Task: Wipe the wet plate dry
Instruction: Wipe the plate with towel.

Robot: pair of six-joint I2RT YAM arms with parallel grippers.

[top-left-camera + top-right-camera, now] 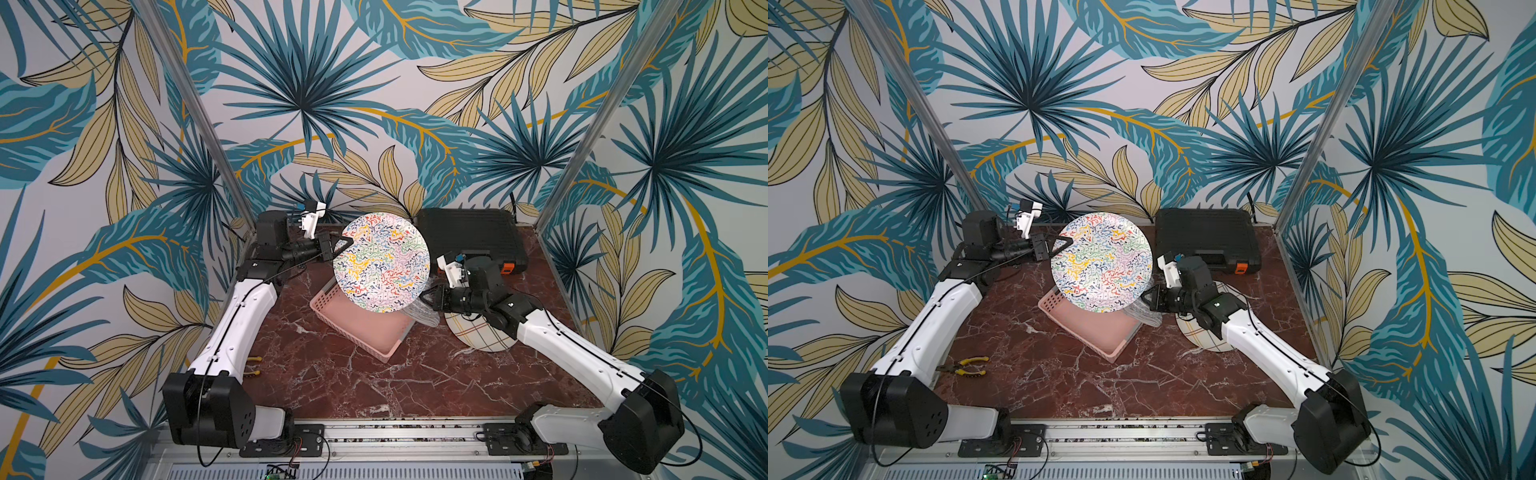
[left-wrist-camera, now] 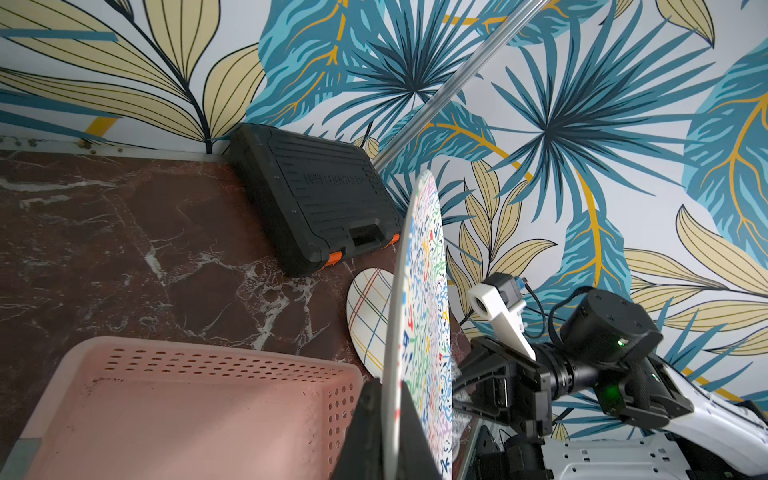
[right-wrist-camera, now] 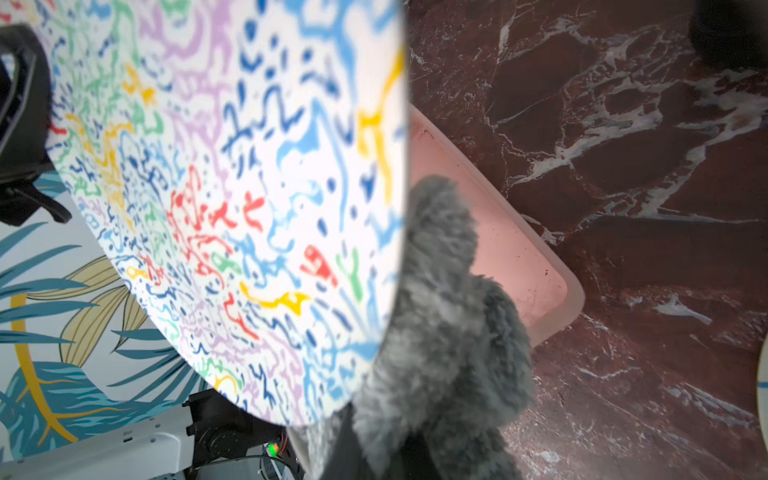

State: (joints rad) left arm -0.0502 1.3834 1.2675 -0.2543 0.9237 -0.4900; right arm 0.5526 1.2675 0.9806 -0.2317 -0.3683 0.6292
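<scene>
Left gripper (image 1: 343, 244) clamps the plate (image 1: 380, 262) by one rim. Right gripper (image 1: 428, 297), closed on the cloth (image 3: 440, 324), sits at the opposite rim

Top views: high over the front rail (image 1: 395, 432) at the frame's lower edge, facing down and toward the back wall (image 1: 374, 83); both cover the whole counter (image 1: 332, 374). Left wrist view: close, edge-on to the plate (image 2: 422, 291), facing the right arm (image 2: 602, 332); shares the black case (image 2: 316, 199) with the top views. Right wrist view: close on the plate face, counter behind.
</scene>
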